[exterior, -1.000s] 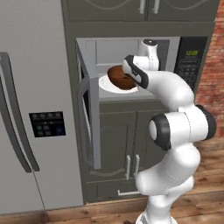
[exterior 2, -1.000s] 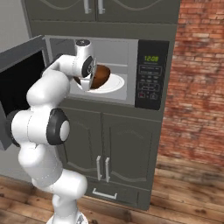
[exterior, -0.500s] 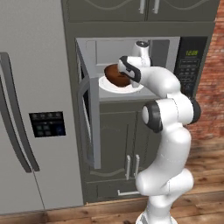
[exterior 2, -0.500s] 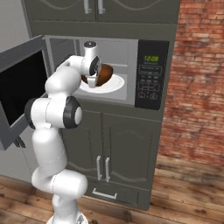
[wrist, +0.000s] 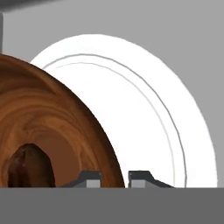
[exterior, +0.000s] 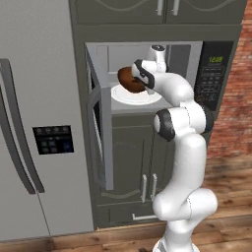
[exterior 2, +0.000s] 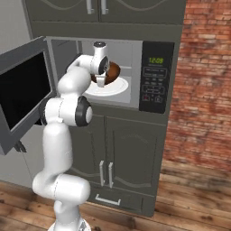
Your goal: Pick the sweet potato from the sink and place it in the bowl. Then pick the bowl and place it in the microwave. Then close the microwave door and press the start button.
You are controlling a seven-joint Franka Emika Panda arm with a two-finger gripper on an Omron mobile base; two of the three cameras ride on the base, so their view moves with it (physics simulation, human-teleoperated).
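My gripper [exterior: 139, 81] [exterior 2: 101, 77] [wrist: 114, 178] is shut on the rim of the reddish-brown wooden bowl [exterior: 128, 79] [exterior 2: 110, 72] [wrist: 52, 131]. It holds the bowl tilted inside the open microwave [exterior: 147, 78] [exterior 2: 108, 72], just above the white turntable plate [exterior: 135, 95] [exterior 2: 108, 88] [wrist: 144, 113]. The sweet potato [wrist: 28, 168] lies dark brown inside the bowl. The microwave door [exterior: 98, 133] [exterior 2: 22, 92] stands swung open to the left. The black keypad panel [exterior: 211, 74] [exterior 2: 155, 76] sits at the right of the cavity.
A tall grey fridge [exterior: 34, 123] stands left of the microwave column. Grey cabinet doors [exterior: 133, 172] [exterior 2: 122, 162] lie below the microwave. A red brick wall [exterior 2: 203, 81] rises on the right, over a wooden floor [exterior 2: 189, 198].
The arm has reached further into the microwave, carrying the bowl deeper over the white plate. The elbow has risen and moved closer to the cabinet front.
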